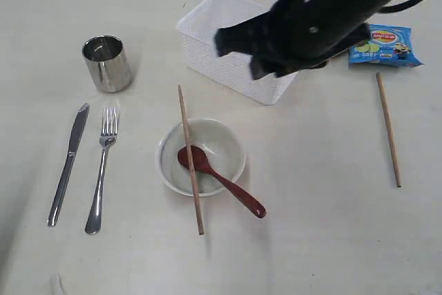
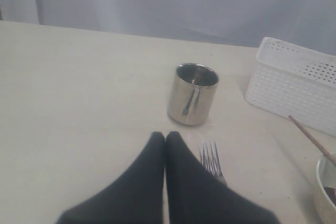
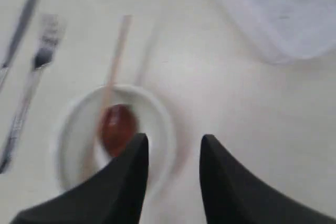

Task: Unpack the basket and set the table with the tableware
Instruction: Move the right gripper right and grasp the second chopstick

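Observation:
The white basket (image 1: 204, 36) stands at the back of the table (image 1: 318, 205), partly hidden by my blurred right arm (image 1: 311, 18). In front of it the pale bowl (image 1: 231, 144) holds the dark red spoon (image 1: 221, 181), and one chopstick (image 1: 190, 157) lies across the bowl. A second chopstick (image 1: 388, 129) lies to the right. The steel cup (image 1: 107, 63), knife (image 1: 68, 164) and fork (image 1: 102, 170) are on the left. My right gripper (image 3: 174, 140) hangs open and empty above the table beside the bowl (image 3: 157, 114). The left gripper (image 2: 165, 136) is shut, raised before the cup (image 2: 192, 94). No plate shows.
A blue snack packet (image 1: 385, 46) lies at the back right beside the basket. The right wrist view is blurred by motion.

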Controlling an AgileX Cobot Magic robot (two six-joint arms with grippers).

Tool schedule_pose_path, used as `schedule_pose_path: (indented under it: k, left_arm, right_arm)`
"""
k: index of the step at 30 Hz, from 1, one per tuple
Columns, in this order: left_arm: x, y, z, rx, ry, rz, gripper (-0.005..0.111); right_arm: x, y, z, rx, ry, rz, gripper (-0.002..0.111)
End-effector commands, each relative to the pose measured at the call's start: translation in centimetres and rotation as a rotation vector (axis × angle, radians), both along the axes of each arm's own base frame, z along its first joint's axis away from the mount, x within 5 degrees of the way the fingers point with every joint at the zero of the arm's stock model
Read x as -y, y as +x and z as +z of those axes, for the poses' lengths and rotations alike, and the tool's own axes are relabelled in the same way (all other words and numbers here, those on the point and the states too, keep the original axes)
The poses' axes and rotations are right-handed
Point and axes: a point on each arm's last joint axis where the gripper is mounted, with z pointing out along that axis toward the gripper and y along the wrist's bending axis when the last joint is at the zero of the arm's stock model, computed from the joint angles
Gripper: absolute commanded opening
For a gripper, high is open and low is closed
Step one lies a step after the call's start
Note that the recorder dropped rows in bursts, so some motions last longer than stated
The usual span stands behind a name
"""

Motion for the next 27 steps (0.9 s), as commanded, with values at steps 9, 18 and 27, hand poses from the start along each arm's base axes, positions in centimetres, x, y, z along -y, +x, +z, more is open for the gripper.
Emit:
schedule_pose_path:
  k: [9,18,27]
  left_arm:
    - [0.0,0.0,0.0,0.01,-0.005,0.001,0.0]
    - [0.0,0.0,0.0,0.01,-0.005,0.001,0.0]
    - [0.0,0.0,0.0,0.01,-0.005,0.001,0.0]
  right_arm:
    - [16.9,6.7,-3.3,-0.061,-0.259,-0.478,0.033]
    - [19.6,9.1,-10.6,-0.246,-0.281,-0.501,0.033]
    - [19.2,9.9,-14.8,-0.328,-0.272,-0.461,0.033]
